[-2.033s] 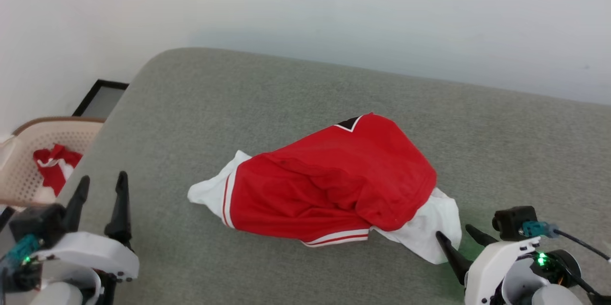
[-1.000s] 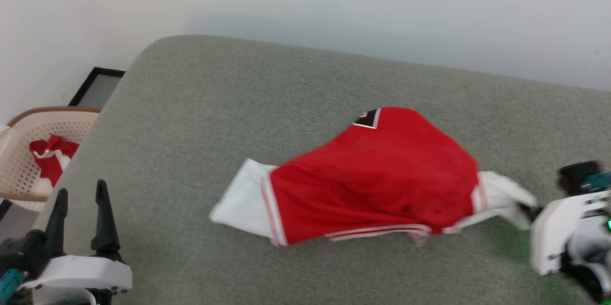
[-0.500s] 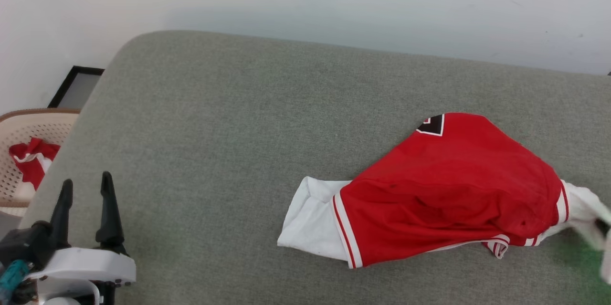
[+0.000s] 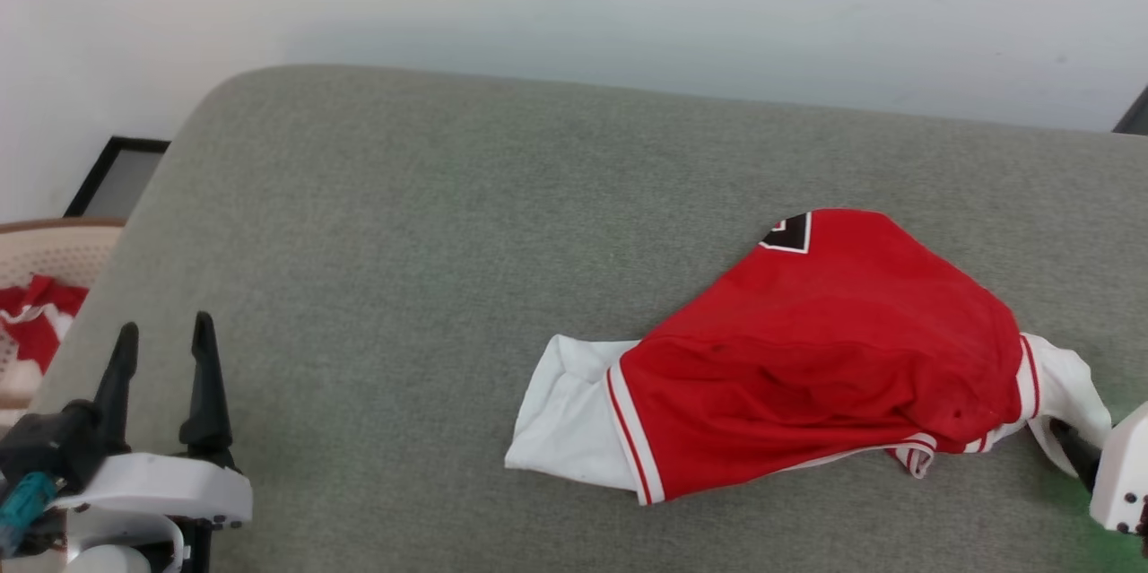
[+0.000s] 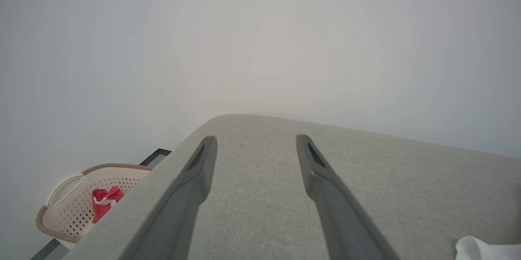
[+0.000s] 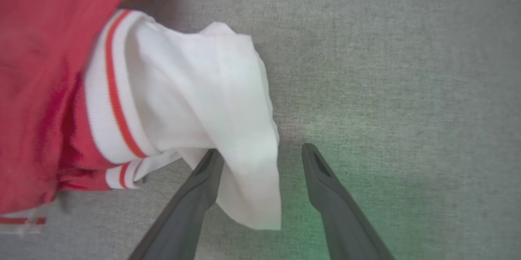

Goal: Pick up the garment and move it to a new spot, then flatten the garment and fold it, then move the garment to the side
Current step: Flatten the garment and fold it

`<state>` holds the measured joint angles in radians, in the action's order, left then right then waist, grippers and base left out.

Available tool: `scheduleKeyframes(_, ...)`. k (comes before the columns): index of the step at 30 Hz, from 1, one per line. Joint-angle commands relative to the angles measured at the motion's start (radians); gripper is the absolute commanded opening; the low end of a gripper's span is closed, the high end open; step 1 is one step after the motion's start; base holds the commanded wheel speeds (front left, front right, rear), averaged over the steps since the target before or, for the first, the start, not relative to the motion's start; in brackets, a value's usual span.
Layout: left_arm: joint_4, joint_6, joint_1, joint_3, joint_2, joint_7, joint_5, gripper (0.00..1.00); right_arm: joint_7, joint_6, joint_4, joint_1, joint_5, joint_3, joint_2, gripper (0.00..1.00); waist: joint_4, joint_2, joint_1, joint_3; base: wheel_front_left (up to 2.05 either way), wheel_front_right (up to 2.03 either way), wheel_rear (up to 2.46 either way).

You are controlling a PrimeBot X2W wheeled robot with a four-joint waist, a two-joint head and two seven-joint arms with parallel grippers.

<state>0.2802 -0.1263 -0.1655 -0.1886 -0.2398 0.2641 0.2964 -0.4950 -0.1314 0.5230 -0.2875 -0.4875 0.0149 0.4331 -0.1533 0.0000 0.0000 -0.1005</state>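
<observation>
The garment (image 4: 807, 358), a red shirt with white sleeves and a black patch at the collar, lies crumpled on the right part of the grey cushion (image 4: 404, 241). My right gripper (image 4: 1076, 456) is at its right end, at the picture's edge. In the right wrist view the right gripper (image 6: 261, 151) is open, and the white sleeve (image 6: 203, 97) droops loosely between its fingers, ungripped. My left gripper (image 4: 161, 344) stands open and empty at the lower left, far from the shirt. In the left wrist view the left gripper (image 5: 256, 140) shows its fingers spread over bare cushion.
A pale perforated basket (image 4: 36, 250) with red and white cloth (image 4: 36, 322) in it sits on the floor left of the cushion, also visible as the basket (image 5: 73, 207). A dark frame (image 4: 117, 174) leans at the wall. A white wall runs behind the cushion.
My right gripper pulled the garment rightward across the cushion by its white sleeve, then opened and let the sleeve go. The head camera turned right. The left gripper stayed open.
</observation>
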Motion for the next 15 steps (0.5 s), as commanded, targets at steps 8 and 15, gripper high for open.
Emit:
scheduleKeyframes(8,0.009,-0.004,-0.015,0.071,-0.063,-0.017,0.040,1.00,0.067,0.001,-0.092,0.027,-0.002,0.013,0.011,1.00,0.052,0.0000,0.0000,0.037,0.00,0.00,0.00)
scheduleKeyframes(15,-0.037,-0.004,-0.031,0.190,-0.138,-0.144,0.153,1.00,0.200,0.001,-0.204,0.086,0.053,0.090,-0.075,1.00,0.108,0.0000,0.0000,0.064,0.00,0.00,0.00)
